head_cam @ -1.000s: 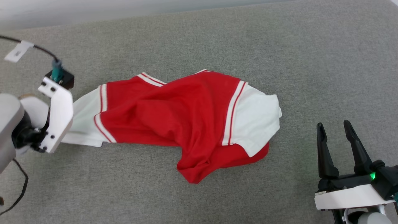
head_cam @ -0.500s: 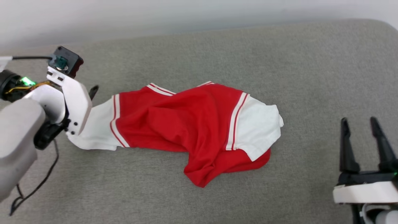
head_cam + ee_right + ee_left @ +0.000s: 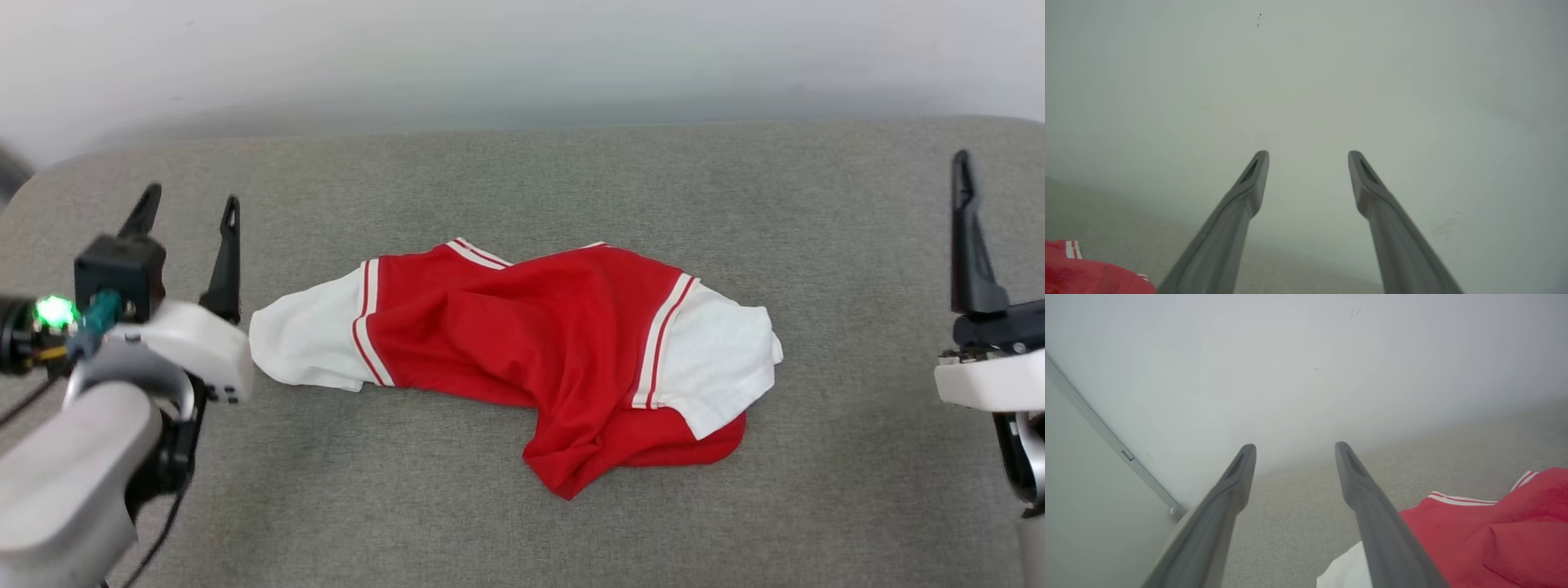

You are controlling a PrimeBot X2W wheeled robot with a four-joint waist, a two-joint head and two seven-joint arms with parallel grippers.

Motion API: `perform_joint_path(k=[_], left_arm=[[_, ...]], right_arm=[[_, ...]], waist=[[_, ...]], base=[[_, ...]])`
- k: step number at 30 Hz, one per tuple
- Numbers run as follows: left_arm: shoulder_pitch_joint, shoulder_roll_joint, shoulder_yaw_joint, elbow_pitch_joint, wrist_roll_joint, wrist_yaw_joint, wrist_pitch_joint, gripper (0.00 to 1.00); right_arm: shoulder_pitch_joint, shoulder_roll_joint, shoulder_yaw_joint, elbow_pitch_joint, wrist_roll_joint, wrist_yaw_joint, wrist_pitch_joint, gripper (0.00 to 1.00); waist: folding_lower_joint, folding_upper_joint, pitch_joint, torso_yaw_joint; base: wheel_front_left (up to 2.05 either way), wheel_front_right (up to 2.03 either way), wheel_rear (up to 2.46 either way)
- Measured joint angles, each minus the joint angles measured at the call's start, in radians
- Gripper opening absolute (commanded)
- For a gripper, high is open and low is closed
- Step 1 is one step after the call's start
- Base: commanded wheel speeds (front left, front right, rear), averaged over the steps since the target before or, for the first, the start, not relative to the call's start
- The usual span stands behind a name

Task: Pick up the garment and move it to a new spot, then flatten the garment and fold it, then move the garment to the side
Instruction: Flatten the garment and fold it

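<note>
Now the left end effector (image 3: 189,204) is standing spread and empty, just beside the white sleeve (image 3: 306,347) it was pinching a second ago; it is lifting clear, its fingers pointing toward the wall (image 3: 522,57); the right end effector (image 3: 1308,155) is likewise hanging spread, well apart from the cloth; the garment (image 3: 563,343) is lying released mid-bench (image 3: 816,204), bunched and twisted; seemingly the relocation is finishing, and flattening is coming next.
</note>
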Motion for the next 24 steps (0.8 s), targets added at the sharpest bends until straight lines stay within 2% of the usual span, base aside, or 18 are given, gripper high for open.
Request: perform_joint_path(k=[2, 4, 7, 10, 13, 17, 21, 24], left_arm=[[0.060, -0.004, 0.033, -0.046, 0.003, 0.050, -0.007, 1.00], [0.124, -0.015, 0.080, -0.098, 0.029, 0.093, -0.009, 1.00], [0.217, -0.037, 0.168, -0.172, 0.097, 0.139, -0.011, 1.00], [0.314, -0.081, 0.247, -0.236, 0.165, 0.163, -0.012, 1.00], [0.395, -0.129, 0.319, -0.277, 0.227, 0.162, -0.012, 1.00], [0.482, -0.202, 0.404, -0.305, 0.291, 0.141, -0.012, 1.00], [0.539, -0.280, 0.473, -0.325, 0.357, 0.105, -0.012, 1.00], [0.564, -0.338, 0.514, -0.330, 0.401, 0.075, -0.012, 1.00]], right_arm=[[-0.023, -0.071, 0.067, 0.080, 0.036, 0.000, 0.003, 1.00], [-0.056, -0.146, 0.146, 0.128, 0.093, 0.000, 0.057, 1.00], [-0.139, -0.258, 0.282, 0.149, 0.206, 0.000, 0.199, 1.00], [-0.191, -0.361, 0.424, 0.153, 0.346, 0.000, 0.378, 1.00], [-0.248, -0.469, 0.564, 0.131, 0.471, 0.000, 0.557, 1.00], [-0.322, -0.559, 0.712, 0.098, 0.611, 0.000, 0.761, 1.00], [-0.387, -0.606, 0.808, 0.099, 0.709, 0.000, 0.926, 1.00], [-0.438, -0.619, 0.863, 0.108, 0.736, 0.000, 0.996, 1.00]], waist=[[0.0000, 0.0000, -0.002, 0.007], [0.0000, 0.0000, -0.001, 0.015], [0.0000, 0.0000, 0.007, 0.021], [0.0000, 0.0001, 0.016, 0.029], [0.0001, 0.0000, 0.028, 0.041], [0.0000, 0.0000, 0.050, 0.057], [0.0000, 0.0000, 0.077, 0.078], [0.0001, 0.0000, 0.101, 0.095]], base=[[0.00, 0.00, 0.00], [0.00, 0.00, 0.00], [0.00, 0.00, 0.00], [0.00, 0.00, 0.00], [0.00, 0.00, 0.00], [0.00, 0.00, 0.00], [0.00, 0.00, 0.00], [0.00, 0.00, 0.00]])
